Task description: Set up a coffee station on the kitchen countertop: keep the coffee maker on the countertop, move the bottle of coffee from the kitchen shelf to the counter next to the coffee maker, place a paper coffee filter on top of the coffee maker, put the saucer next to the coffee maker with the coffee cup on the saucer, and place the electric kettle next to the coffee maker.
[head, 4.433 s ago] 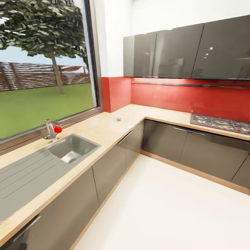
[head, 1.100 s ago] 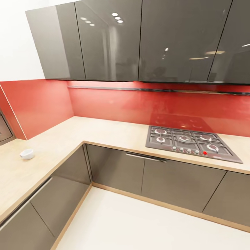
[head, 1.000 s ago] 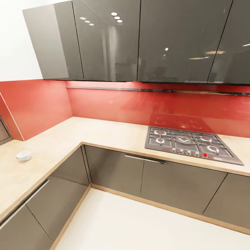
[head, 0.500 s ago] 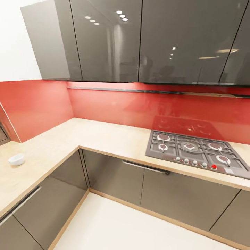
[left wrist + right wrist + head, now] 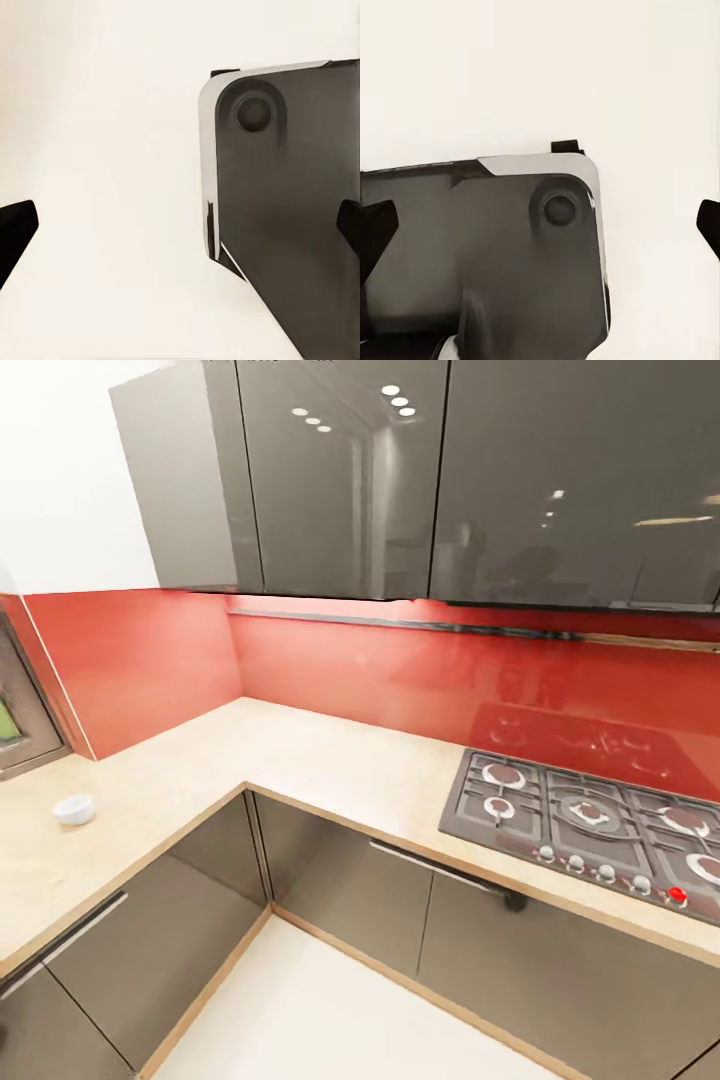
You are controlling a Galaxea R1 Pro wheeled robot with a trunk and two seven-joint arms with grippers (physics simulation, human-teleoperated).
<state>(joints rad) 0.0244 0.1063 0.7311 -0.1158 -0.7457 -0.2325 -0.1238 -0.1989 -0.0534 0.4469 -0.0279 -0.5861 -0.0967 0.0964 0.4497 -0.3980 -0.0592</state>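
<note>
head cam has swung a bit vs 0.5 s ago: whole view shifted, so the hob (image 5: 600, 825) now sits further to the right edge and the small white cup (image 5: 73, 809) shows a little further in from the left; nothing on the worktop itself moved. kitchen countertop (image 5: 330, 760) runs round the corner under a red splashback (image 5: 400, 680) w/ dark grey wall cabinets (image 5: 400, 480) above and grey fronts below. cup stands alone on the left run, well apart from the hob.

left gripper (image 5: 180, 229): jaws released, wide apart, nothing between them; dark robot base (image 5: 285, 225) and pale floor (image 5: 105, 150) lie beyond the tips.

right gripper (image 5: 540, 225): jaws also released, empty; same dark base past them over pale floor
</note>
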